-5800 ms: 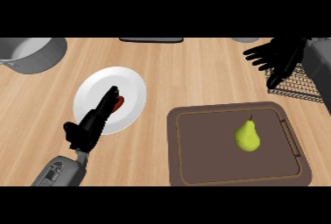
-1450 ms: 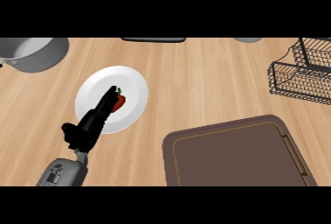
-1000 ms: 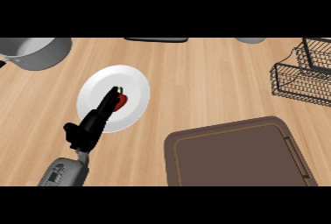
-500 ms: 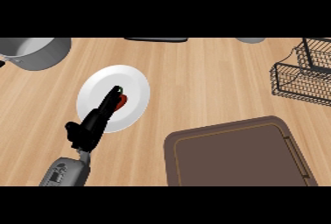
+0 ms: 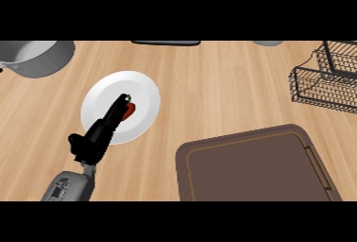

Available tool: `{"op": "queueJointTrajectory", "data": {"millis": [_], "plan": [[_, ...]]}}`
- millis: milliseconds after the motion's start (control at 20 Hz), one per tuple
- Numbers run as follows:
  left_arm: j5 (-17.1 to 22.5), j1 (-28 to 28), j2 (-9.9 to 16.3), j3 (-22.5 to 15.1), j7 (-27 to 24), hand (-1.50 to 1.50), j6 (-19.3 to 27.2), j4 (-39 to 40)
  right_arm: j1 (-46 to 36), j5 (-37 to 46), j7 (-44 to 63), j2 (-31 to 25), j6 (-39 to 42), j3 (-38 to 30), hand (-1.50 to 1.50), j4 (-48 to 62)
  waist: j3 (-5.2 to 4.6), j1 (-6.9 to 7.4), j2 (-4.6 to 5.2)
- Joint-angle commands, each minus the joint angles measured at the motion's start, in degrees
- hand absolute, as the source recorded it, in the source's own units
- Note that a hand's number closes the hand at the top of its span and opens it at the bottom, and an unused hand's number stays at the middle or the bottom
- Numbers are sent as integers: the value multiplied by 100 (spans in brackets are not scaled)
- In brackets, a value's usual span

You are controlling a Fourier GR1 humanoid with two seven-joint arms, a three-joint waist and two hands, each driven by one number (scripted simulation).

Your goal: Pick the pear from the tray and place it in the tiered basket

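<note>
Presently, as laid out on the pale wooden bench (image 5: 209, 85):

Left hand: black left hand (image 5: 97, 137) on a grey forearm (image 5: 67, 185), coming in from the lower left; fingers (image 5: 115, 108) straight and held together, stretched out over the plate, gripping nothing.

Right hand: nowhere in the head view.

Plate: round white plate (image 5: 143, 97) at left of centre, partly covered by the left hand.

Item on plate: small red thing with a green tip (image 5: 130, 109), just beside the outstretched fingers; too hidden to name; touching or not, cannot tell.

Tray: dark brown rectangular tray (image 5: 258, 168) with a thin raised rim, at lower right, well apart from the plate; only its flat brown inside showing.

Pear: not visible anywhere, neither on the tray nor seen in the basket.

Basket: black wire tiered basket (image 5: 327, 78) at the right edge, cut off by it; wires seen through to the bench, the part beyond the edge hidden.

Pot: grey metal pot (image 5: 38, 56) at the upper left corner, partly cut off.

Far edge: dark flat object (image 5: 166, 42) at top centre and small grey round object (image 5: 267, 43) to its right, both mostly cut off.
</note>
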Motion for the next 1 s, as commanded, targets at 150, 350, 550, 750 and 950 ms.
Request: {"op": "queueJointTrajectory", "data": {"millis": [150,350,550,750,950], "plan": [[-84,117,-58,-49,-21,0,50,-167,-383,-351,1035,376,474,-393,150,657,-3,55,0],[19,69,-57,84,-98,0,-55,148,-559,-677,1883,251,1022,-701,-150,1036,-6,0,9],[90,185,175,144,151,0,-213,-280,-499,-1097,2146,-32,1129,-1093,-150,1032,2,-6,-17],[-36,-160,7,132,352,0,19,-233,-430,-1337,2128,-194,355,-1323,-150,782,4,-47,-4],[-119,95,-174,-43,103,0,28,-129,-224,-1252,1961,-512,-929,-1291,-150,554,4,-24,17]]}}
